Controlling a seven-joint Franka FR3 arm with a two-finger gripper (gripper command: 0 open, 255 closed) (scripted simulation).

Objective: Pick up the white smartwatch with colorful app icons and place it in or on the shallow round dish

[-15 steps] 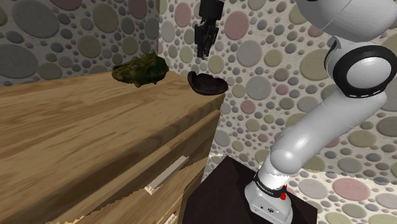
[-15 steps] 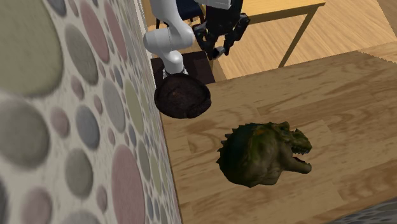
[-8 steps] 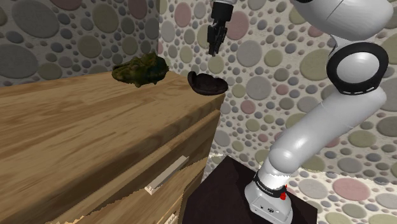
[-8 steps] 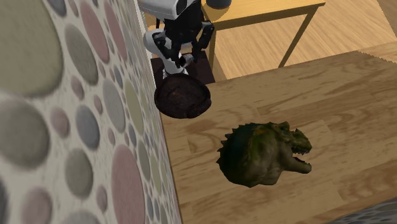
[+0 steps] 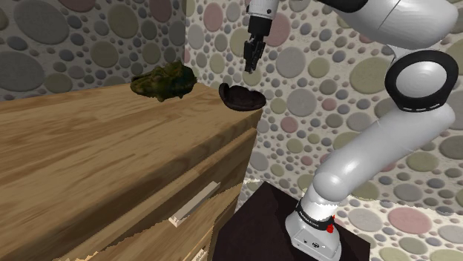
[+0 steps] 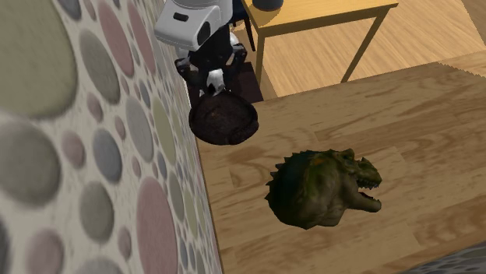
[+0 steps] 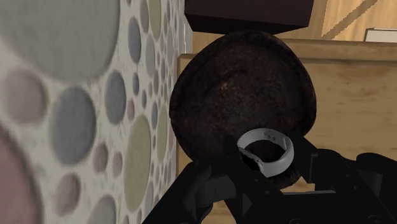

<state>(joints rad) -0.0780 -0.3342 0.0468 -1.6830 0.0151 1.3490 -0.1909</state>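
Pebble-patterned walls (image 5: 89, 44) meet a wooden desk (image 5: 89, 156) with a drawer (image 5: 194, 211); a light wooden table (image 6: 311, 12) stands on wooden floor (image 6: 420, 31).

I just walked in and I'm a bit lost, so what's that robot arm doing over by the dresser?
The arm's black gripper is clasping a white smartwatch by its band and hangs over a dark shallow round dish. The dish sits at the corner of the wooden dresser, by the pebble-patterned wall. The watch is not in the dish yet. A green dinosaur head lies further along the dresser top.
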